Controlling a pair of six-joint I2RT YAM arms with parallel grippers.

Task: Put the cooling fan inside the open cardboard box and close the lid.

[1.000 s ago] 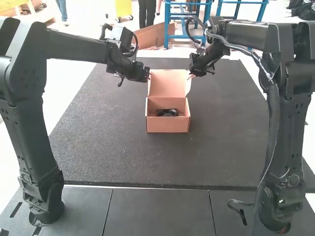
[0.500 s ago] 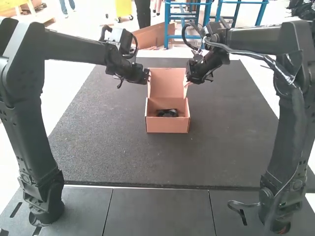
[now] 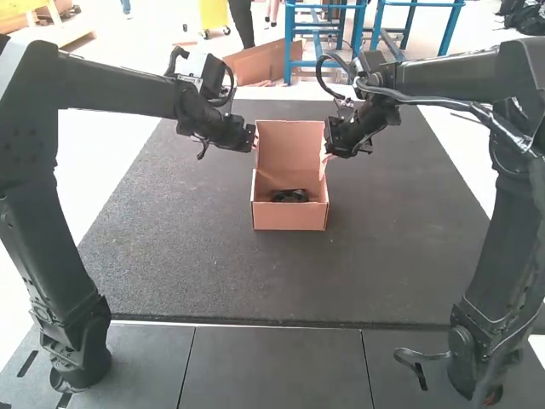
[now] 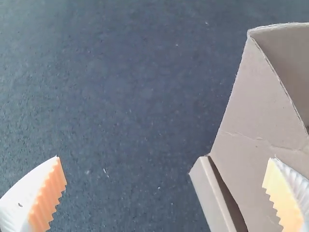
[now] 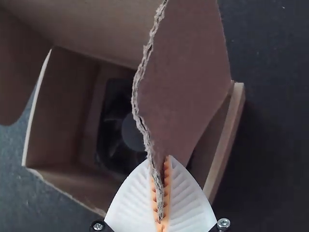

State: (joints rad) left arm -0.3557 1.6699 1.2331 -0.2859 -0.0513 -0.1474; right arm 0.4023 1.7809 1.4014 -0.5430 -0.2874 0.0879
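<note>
The open cardboard box [image 3: 289, 213] stands mid-mat with its lid [image 3: 289, 143] upright at the back. The black cooling fan [image 3: 289, 195] lies inside on the bottom, also seen in the right wrist view [image 5: 118, 137]. My right gripper [image 3: 329, 150] is at the lid's right edge, shut on the lid's torn side flap [image 5: 181, 92], which runs between its white ribbed fingers [image 5: 188, 203]. My left gripper [image 3: 249, 136] is open at the lid's left edge. Its orange pads [image 4: 46, 193] stand wide apart, with the lid's left flap [image 4: 256, 140] near the other pad.
A dark mat [image 3: 170, 230] covers the table around the box, with free room on all sides. Another cardboard piece [image 3: 260, 60] lies beyond the mat's far edge. Blue metal frames [image 3: 328, 25] stand behind.
My right gripper has come down and inward along the lid's right edge toward the box. The left gripper has shifted only slightly by the lid's left edge.
</note>
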